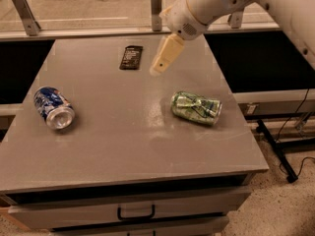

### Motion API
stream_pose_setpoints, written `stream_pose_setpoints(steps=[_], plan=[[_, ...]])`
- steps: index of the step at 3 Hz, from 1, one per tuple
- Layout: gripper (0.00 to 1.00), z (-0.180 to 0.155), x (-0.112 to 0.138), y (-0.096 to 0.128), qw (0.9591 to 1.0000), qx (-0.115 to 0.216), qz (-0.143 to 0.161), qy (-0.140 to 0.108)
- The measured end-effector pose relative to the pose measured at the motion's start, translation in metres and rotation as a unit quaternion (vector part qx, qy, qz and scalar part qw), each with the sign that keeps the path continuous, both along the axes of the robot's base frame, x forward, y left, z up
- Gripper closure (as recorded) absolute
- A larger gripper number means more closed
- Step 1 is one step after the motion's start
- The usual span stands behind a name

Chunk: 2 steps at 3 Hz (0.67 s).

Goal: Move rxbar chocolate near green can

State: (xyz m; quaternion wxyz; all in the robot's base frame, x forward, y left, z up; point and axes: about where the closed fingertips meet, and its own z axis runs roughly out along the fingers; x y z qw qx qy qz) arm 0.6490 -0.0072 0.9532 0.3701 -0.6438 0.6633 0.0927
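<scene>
I have the rxbar chocolate (pixel 131 57) at the far side of the table (pixel 123 146), the green can (pixel 196 107) well apart on the right

The bar lies flat in its dark wrapper, long side running away from me. The can lies on its side, green and silver-white, dented and pinched in the middle, ends pointing left and right. My gripper (pixel 156 72) hangs just right of the bar, between the two
</scene>
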Motion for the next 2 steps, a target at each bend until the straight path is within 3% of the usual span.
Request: stream_pose_setpoints(steps=[2], plan=[[0.0, -0.054, 0.092, 0.042, 0.9953, 0.082, -0.051, 0.002]])
